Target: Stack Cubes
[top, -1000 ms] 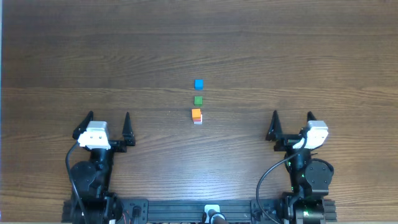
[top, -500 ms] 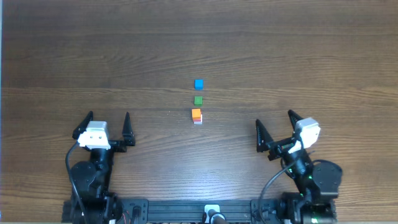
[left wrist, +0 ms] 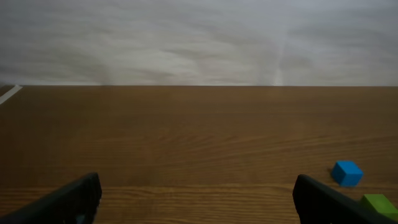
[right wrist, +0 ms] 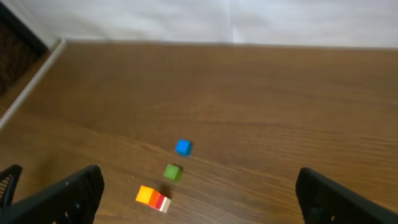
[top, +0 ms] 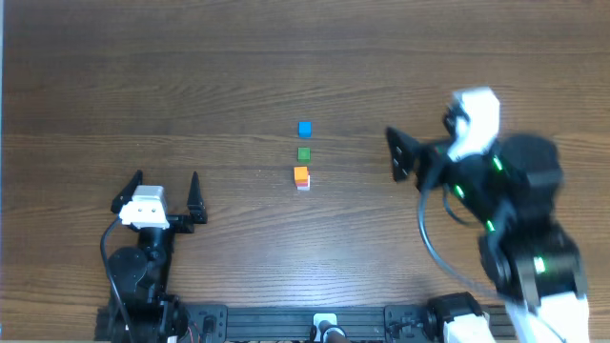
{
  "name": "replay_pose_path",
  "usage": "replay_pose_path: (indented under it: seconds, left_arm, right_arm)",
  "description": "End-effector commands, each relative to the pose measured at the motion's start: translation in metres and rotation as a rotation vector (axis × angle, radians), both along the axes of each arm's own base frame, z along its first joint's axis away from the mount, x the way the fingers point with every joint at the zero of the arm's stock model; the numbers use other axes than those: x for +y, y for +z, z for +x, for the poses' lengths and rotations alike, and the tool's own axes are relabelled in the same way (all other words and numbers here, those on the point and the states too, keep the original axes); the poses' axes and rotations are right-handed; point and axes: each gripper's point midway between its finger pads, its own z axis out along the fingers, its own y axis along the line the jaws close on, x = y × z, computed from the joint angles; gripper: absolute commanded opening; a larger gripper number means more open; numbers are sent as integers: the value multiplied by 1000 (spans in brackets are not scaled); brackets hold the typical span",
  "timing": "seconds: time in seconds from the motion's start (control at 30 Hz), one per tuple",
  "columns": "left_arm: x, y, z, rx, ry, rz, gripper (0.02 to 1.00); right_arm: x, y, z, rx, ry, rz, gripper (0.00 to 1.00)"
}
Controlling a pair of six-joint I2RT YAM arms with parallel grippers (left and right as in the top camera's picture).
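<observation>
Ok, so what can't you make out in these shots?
Top view: the red-and-white piece against the orange cube is too small to tell whether it sits beside or beneath.
Left wrist view: the green cube is cut off by the picture's edge.
Top view: the right arm is blurred.

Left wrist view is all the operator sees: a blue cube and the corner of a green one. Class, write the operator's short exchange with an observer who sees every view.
Operator: Is there a third cube?
Observer: Yes, an orange cube lies in line with the blue cube and the green cube, on the green one's side nearest the arm bases.
Operator: Where is the other arm?
Observer: The right gripper hangs open above the table, right of that row, with all three cubes in its camera.
</observation>
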Motion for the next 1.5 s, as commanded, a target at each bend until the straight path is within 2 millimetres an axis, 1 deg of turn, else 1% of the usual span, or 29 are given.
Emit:
replay_pose_path:
  seconds: [0.03, 0.07, 0.13, 0.17, 0.23, 0.33, 0.43, 0.53, 0.67, 0.77, 0.9, 0.97, 1.0, 1.07, 1.1, 1.3, 1.4, 1.5]
  left_arm:
    - [-1, -2, 0, -1, -9, 14, 1000]
    - [-1, -2, 0, -1, -9, 14, 998]
    - [-1, -2, 0, -1, -9, 14, 1000]
    - [-1, -2, 0, -1, -9, 14, 1000]
    - [-1, -2, 0, -2, -9, 14, 1000]
    - [-1, -2, 0, -1, -9, 14, 1000]
    - [-1, -2, 0, -1, -9, 14, 1000]
    - [-1, -2, 0, -1, -9, 14, 1000]
    - [-1, -2, 0, -1, -9, 14, 1000]
    - [-1, -2, 0, -1, -9, 14, 1000]
    - [-1, -2, 0, -1, -9, 14, 1000]
    - [-1, -2, 0, -1, -9, 14, 1000]
    - [-1, -2, 0, -1, -9, 14, 1000]
    - [-1, -2, 0, -1, -9, 14, 1000]
    - [-1, -2, 0, -1, -9, 14, 1000]
    - [-1, -2, 0, -1, -9, 14, 1000]
    - [-1, -2, 0, -2, -9, 14, 998]
    - [-1, -2, 0, -1, -9, 14, 1000]
  right_arm:
    - [33, -27, 43, 144, -17, -84, 993]
    - [42, -35, 50, 177, -13, -95, 993]
    - [67, -61, 64, 258, 0, -123, 991]
    - [77, -72, 68, 291, 6, -132, 991]
    - [101, -101, 76, 364, 32, -163, 993]
    - [126, -138, 85, 447, 55, -206, 993]
    - [137, -168, 90, 516, 17, -228, 991]
    - [144, -201, 92, 590, -6, -242, 991]
    - [145, -229, 90, 653, -18, -271, 993]
    - [146, -243, 88, 680, -26, -291, 991]
    - [148, -249, 86, 676, -48, -315, 991]
    - [153, -254, 82, 686, -42, -321, 993]
    - [158, -260, 77, 698, -38, -329, 993]
    - [159, -266, 74, 713, -52, -332, 993]
    - [160, -272, 72, 727, -56, -339, 991]
    - [157, -292, 65, 785, -94, -352, 991]
    - [155, -298, 66, 790, -108, -361, 989]
    - [151, -298, 69, 775, -138, -368, 976]
